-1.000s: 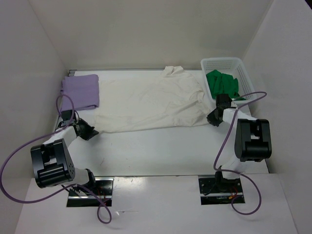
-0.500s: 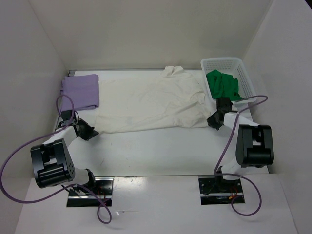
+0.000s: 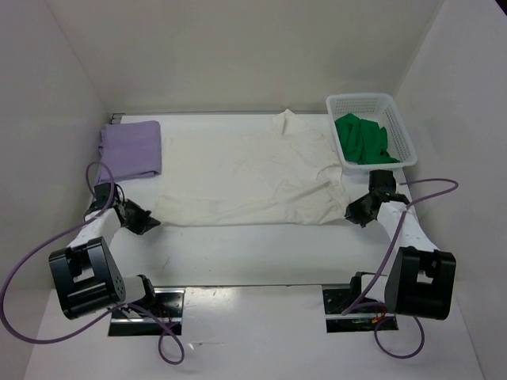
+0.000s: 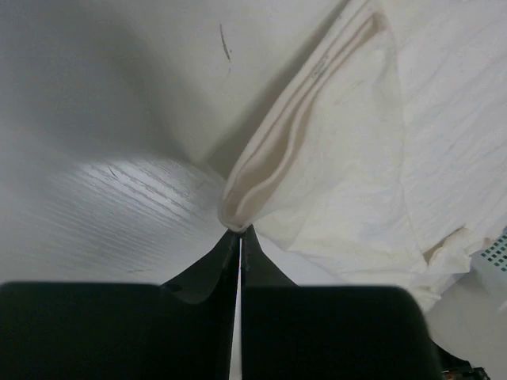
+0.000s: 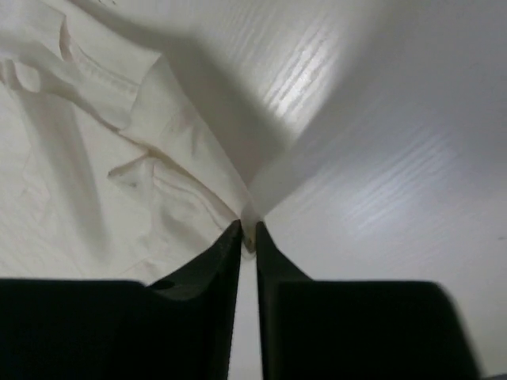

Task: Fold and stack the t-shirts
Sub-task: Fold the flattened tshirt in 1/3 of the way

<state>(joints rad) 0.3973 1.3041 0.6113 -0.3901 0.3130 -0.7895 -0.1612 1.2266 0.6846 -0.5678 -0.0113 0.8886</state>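
Observation:
The cream white t-shirt (image 3: 245, 170) lies spread across the middle of the table. My left gripper (image 3: 149, 222) is shut on its near left corner (image 4: 238, 210). My right gripper (image 3: 354, 214) is shut on its near right corner (image 5: 247, 226). The lavender purple t-shirt (image 3: 131, 148) lies folded at the back left. The bright green t-shirt (image 3: 362, 138) sits bunched in the white mesh basket (image 3: 400, 131) at the back right.
The basket stands close behind my right gripper. White walls enclose the table on the left, back and right. Purple cables loop from both arms along the table's sides.
Both grippers have pulled the cream shirt's near edge toward the table's front. The right arm swung out to the right and nearer. The shirt has shifted forward and stretched wider.

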